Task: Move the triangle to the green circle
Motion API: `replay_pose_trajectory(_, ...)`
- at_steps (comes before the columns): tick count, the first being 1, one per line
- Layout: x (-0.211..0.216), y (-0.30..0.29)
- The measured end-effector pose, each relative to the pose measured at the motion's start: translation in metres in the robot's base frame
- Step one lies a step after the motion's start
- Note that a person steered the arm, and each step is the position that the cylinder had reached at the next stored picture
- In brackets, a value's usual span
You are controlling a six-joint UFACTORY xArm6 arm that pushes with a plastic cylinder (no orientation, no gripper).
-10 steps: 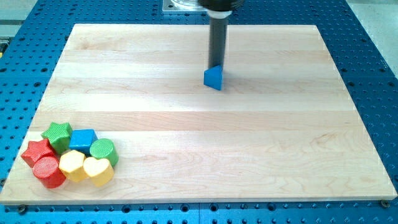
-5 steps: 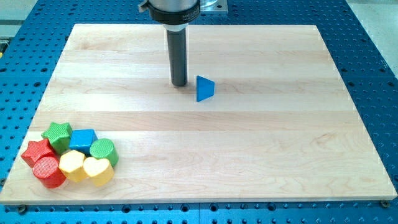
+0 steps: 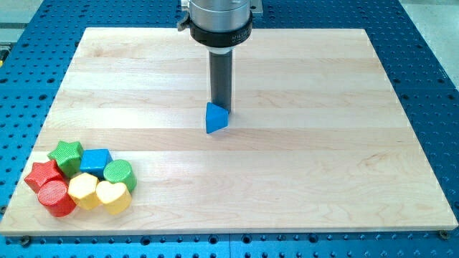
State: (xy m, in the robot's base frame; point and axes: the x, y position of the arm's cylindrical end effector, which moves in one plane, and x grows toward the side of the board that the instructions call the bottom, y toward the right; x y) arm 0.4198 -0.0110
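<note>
The blue triangle (image 3: 216, 119) lies near the middle of the wooden board (image 3: 301, 165). My tip (image 3: 221, 109) stands right behind it, at its upper right edge, touching or nearly touching it. The green circle (image 3: 119, 174) sits in a cluster of blocks at the view's bottom left, far from the triangle.
The cluster also holds a green star (image 3: 67, 155), a blue cube-like block (image 3: 95, 160), a red star (image 3: 42, 175), a red circle (image 3: 56, 197), a yellow hexagon-like block (image 3: 83, 190) and a yellow heart (image 3: 113, 196). Blue perforated table (image 3: 430, 86) surrounds the board.
The triangle has slid down and to the left in steps. My tip went left of it, then came back to stand just behind it.
</note>
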Motion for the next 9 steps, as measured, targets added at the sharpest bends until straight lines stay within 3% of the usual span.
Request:
replay_pose_trajectory(2, 0.0, 0.0)
replay_pose_trajectory(5, 0.055, -0.002)
replay_pose_trajectory(7, 0.062, -0.007)
replay_pose_trajectory(9, 0.115, -0.046)
